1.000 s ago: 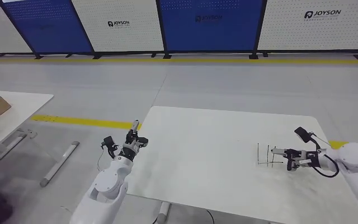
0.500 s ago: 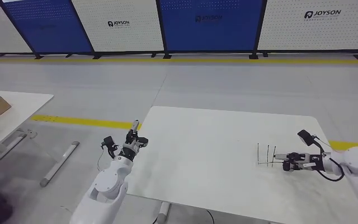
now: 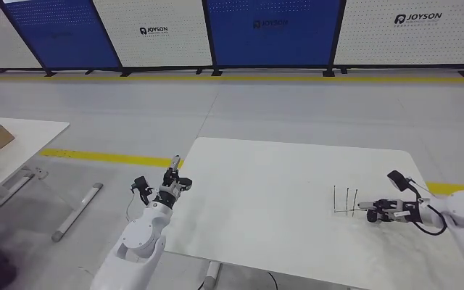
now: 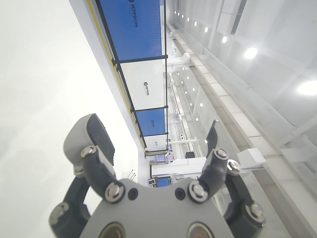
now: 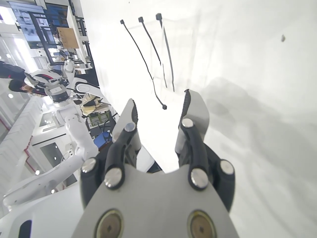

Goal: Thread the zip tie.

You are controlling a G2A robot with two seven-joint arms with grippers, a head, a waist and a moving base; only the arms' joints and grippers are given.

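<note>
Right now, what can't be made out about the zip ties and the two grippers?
Top view: zip ties too thin to tell heads from tails.
Top view: right gripper too small to judge its opening.
Left wrist view: zip ties are distant specks, partly cut off by the left gripper's body.
Right wrist view: whether the crossing zip ties touch is unclear.
</note>
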